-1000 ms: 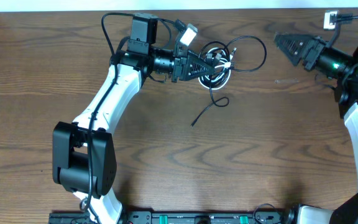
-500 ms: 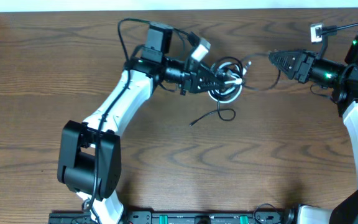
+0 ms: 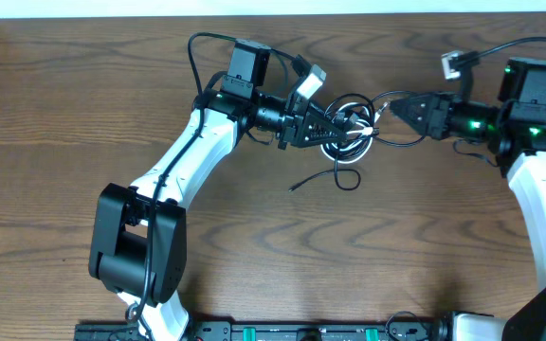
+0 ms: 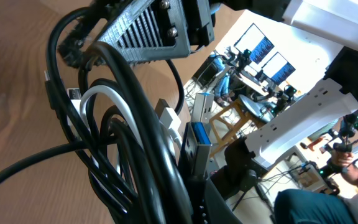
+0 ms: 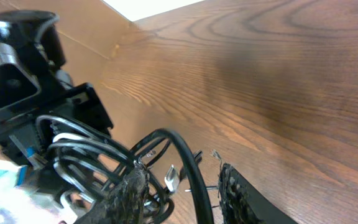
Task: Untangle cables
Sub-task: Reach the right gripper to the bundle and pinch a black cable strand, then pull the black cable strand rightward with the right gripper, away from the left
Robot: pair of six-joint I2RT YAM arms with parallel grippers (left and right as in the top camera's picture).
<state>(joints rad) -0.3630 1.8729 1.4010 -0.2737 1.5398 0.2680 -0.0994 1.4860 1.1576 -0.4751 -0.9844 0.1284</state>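
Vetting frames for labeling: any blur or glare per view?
Overhead: sharp, evenly lit, cables clear. Left wrist: cables fill the frame, slightly soft; bright room background. Right wrist: fingers soft at the bottom edge, table grain crisp.

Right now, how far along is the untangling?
Nothing looks separated yet: the cables are one coiled knot, white and black together. In hand: the left tool is shut on the knot, and the right tool straddles a black loop at its edge, jaws apart. To do: pulling each cord free; only a black tail trails out.
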